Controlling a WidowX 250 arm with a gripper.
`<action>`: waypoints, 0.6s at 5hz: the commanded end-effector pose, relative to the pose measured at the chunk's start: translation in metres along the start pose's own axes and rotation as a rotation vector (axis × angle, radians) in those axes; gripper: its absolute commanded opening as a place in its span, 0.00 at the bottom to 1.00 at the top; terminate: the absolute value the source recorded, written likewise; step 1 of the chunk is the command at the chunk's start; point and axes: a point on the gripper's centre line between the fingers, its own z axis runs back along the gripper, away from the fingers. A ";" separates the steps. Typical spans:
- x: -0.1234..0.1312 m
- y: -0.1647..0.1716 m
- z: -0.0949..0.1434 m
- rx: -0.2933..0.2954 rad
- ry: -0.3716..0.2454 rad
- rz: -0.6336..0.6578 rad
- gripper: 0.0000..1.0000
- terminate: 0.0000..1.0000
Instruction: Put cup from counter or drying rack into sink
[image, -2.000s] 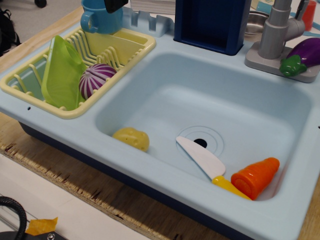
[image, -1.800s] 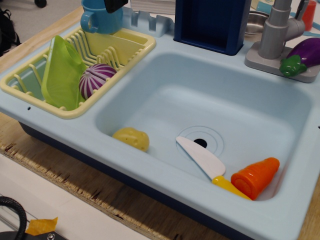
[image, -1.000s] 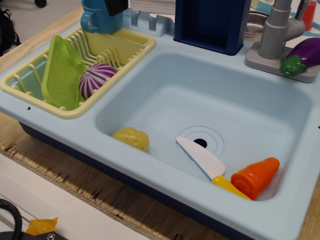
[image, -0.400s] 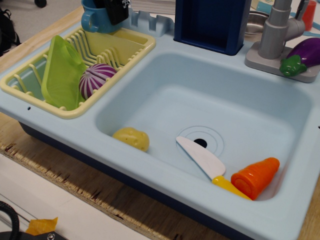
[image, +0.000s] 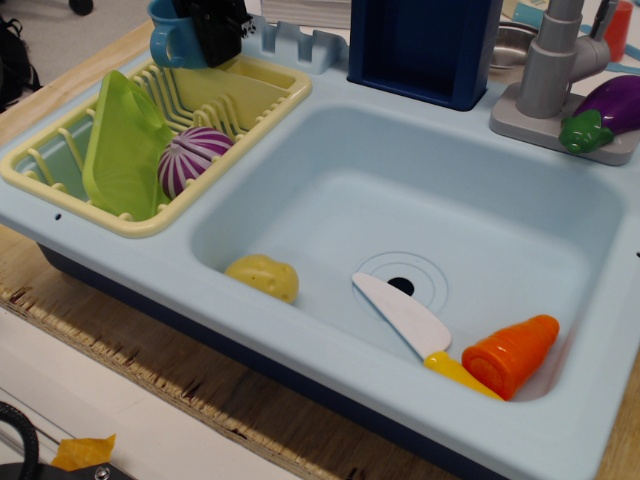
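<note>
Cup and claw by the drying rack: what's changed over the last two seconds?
The black claw has come lower over the cup, now covering its right side, and the cup has shifted slightly left. Whether it is gripped, I can't tell. The rack and everything in the sink stayed put.

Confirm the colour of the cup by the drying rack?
Medium blue. The cup shows at the top left of the only view, observation.image, partly hidden by the black gripper.

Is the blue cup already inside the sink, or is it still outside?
Outside. The cup is behind the drying rack, with the end effector at it; the sink holds none.
</note>
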 end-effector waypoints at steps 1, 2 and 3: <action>0.007 -0.033 0.036 0.067 -0.072 -0.001 0.00 0.00; 0.005 -0.072 0.041 0.053 -0.096 -0.010 0.00 0.00; 0.000 -0.105 0.031 0.000 -0.083 -0.006 1.00 0.00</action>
